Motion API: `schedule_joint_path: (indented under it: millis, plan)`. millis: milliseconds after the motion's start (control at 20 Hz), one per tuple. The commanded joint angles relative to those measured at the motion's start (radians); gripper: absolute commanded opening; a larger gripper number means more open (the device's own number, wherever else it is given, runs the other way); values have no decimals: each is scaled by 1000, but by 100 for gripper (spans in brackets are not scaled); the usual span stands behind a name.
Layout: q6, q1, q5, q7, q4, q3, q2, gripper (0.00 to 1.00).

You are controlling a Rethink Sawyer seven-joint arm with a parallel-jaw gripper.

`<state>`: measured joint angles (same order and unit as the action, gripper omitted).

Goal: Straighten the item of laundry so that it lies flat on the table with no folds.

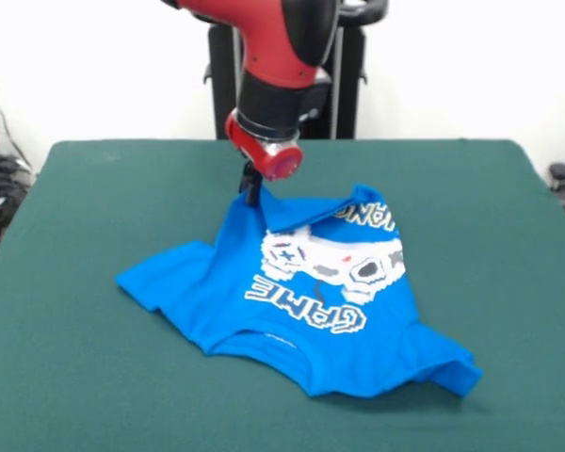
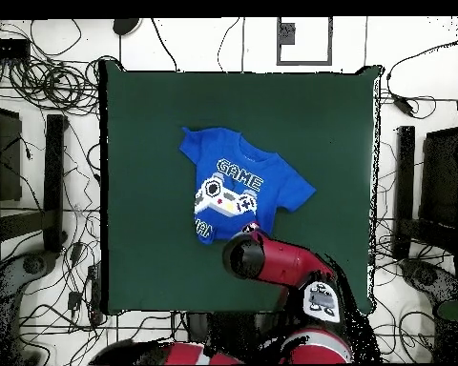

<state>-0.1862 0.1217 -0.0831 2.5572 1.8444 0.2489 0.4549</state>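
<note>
One table (image 1: 66, 377) is seen, dark green and far wider than anything on it. One item of laundry (image 1: 301, 311), a blue T-shirt, is laid near the table's middle, print up, its hem folded over the lettering at the table's far side. It is judged light, limp and unbreakable, likely to drag on felt; it is best taken at that folded hem edge. One gripper (image 1: 252, 193) is held at this edge; its jaws are closed on cloth, being in plain view from the front.

blue T-shirt (image 1: 311, 301) print up on green table (image 1: 75, 377); hem folded over, arm's jaws touching it
</note>
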Motion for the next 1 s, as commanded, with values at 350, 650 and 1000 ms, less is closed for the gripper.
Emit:
schedule_joint_path:
  millis: [350, 650, 1000]
  plan:
    - [131, 64, -109, 38, 105, -144, -67, 0]
    - [131, 63, -125, 48, 112, -135, -54, 0]
    - [150, 103, -167, 22, 94, -131, -66, 0]
